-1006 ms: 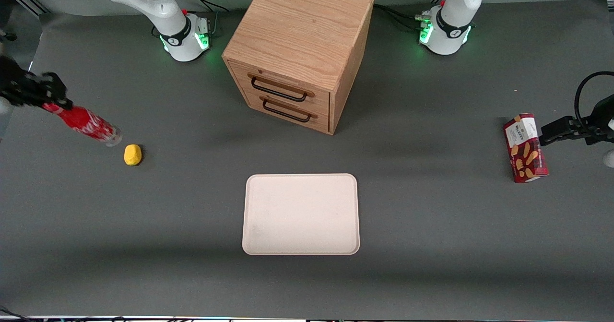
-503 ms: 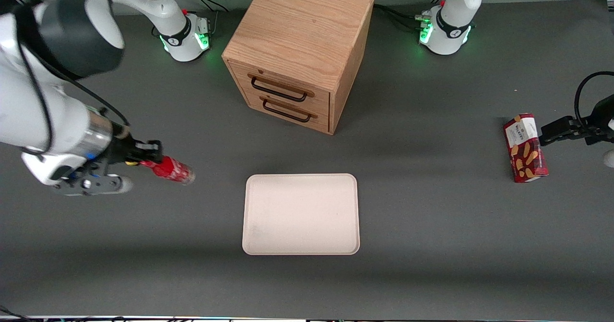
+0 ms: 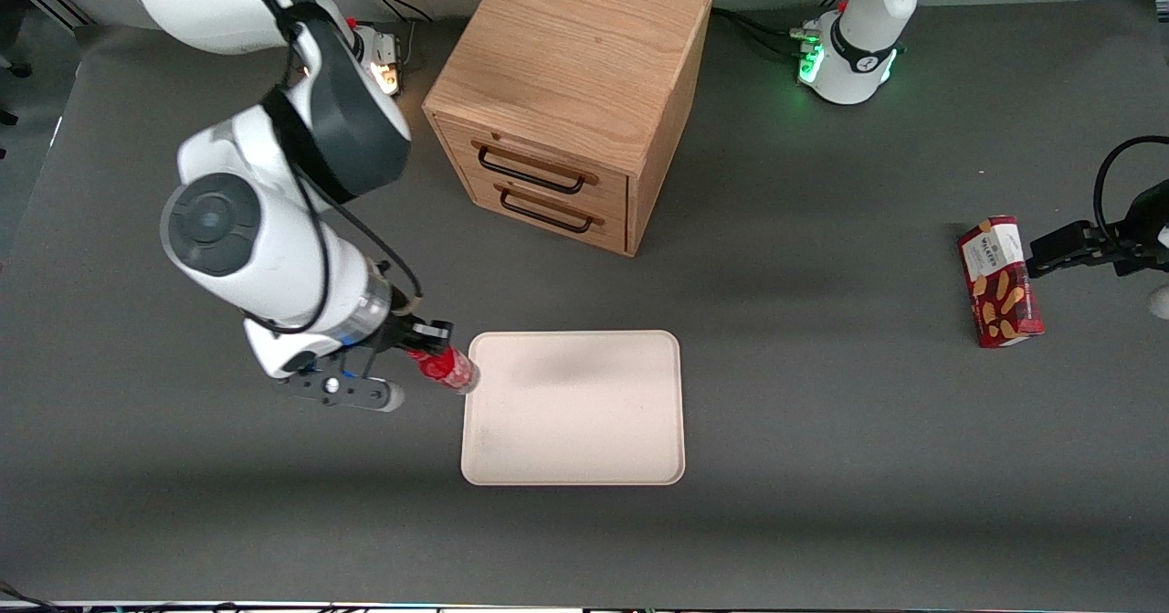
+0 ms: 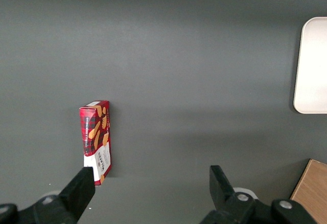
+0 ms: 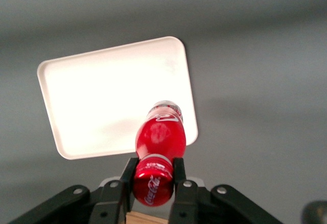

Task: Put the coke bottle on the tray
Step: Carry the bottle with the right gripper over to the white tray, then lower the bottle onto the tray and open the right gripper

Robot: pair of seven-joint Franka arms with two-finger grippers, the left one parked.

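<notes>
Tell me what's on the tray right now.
Nothing rests on the tray; its surface shows bare. The gripper holds the coke bottle by its cap end in the air, its base over the tray's edge nearest the working arm.

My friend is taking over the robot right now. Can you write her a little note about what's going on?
Gripper: shut on the coke bottle, holding it by the cap end, in the air at the edge of the tray toward the working arm's end.
Tray: nothing on it; it lies nearer the front camera than the wooden drawer cabinet.
Done: bottle picked up and carried to the tray.
Left: move it over the tray, lower it, open the fingers.
Snack box: toward the parked arm's end, not involved.
</notes>
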